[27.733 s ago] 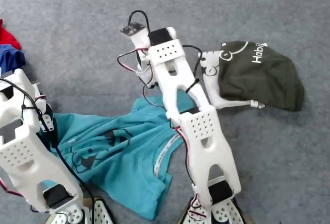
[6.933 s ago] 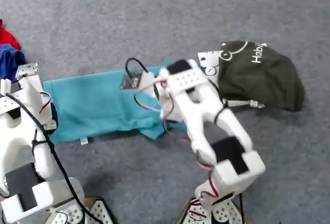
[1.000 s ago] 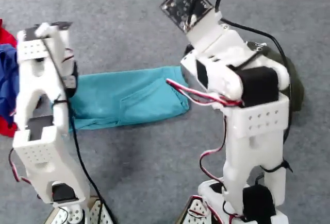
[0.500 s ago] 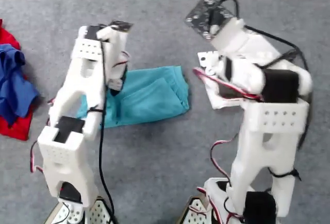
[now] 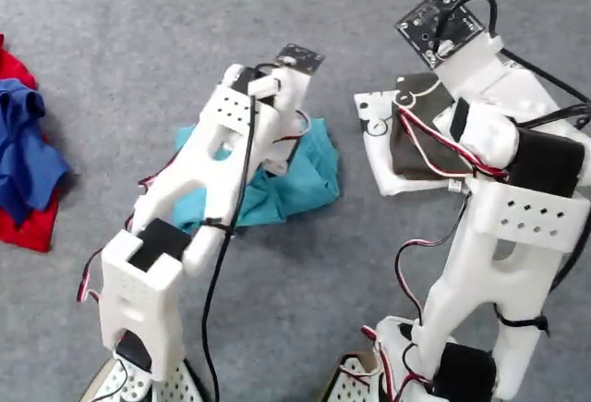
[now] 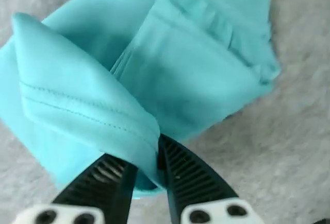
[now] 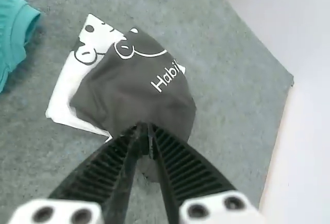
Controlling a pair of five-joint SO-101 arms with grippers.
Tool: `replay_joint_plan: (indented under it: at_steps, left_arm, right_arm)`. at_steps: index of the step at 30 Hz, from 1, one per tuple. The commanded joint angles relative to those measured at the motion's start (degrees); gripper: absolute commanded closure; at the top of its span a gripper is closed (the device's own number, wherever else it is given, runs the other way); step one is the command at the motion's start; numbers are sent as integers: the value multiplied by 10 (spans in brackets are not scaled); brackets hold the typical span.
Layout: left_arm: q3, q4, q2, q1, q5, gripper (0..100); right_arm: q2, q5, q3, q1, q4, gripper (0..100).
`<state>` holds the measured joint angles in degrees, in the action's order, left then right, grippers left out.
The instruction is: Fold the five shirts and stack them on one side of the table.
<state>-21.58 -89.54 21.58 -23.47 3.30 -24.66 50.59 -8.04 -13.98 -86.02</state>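
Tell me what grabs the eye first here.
The left gripper pinches a fold of the teal shirt at centre. Beside it lies a dark shirt, with the right gripper shut above it. A blue shirt and a red shirt lie heaped at the far left.

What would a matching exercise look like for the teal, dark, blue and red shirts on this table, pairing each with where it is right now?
Things:
1. teal shirt
2. dark shirt
3. blue shirt
4. red shirt

Places:
A. lying beneath a crumpled shirt
B. pinched in the left end effector
C. heaped on top of another shirt
D. partly over a white shirt, below the shut right end effector

Pairs: 1-B, 2-D, 3-C, 4-A
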Motion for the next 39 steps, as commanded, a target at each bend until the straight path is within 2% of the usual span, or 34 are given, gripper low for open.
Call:
replay_joint_plan:
  at_steps: [1,13,20,29,35,39]
  left_arm:
    - [0,38,-32,-12,24,971]
    - [5,128,-31,-12,105,971]
    - [0,136,-32,-15,147,971]
    - [-7,162,-25,-58,166,971]
    - [-14,181,-5,-58,207,971]
    - [-8,185,-4,-61,210,971]
  right_arm:
    - [-9,4,-22,-14,7,984]
    - [-10,4,-22,-13,6,984]
    - [-8,4,-22,-12,7,984]
    - [-10,4,-22,-11,11,984]
    - [-9,4,-22,-11,11,984]
    - [-9,4,-22,-11,11,984]
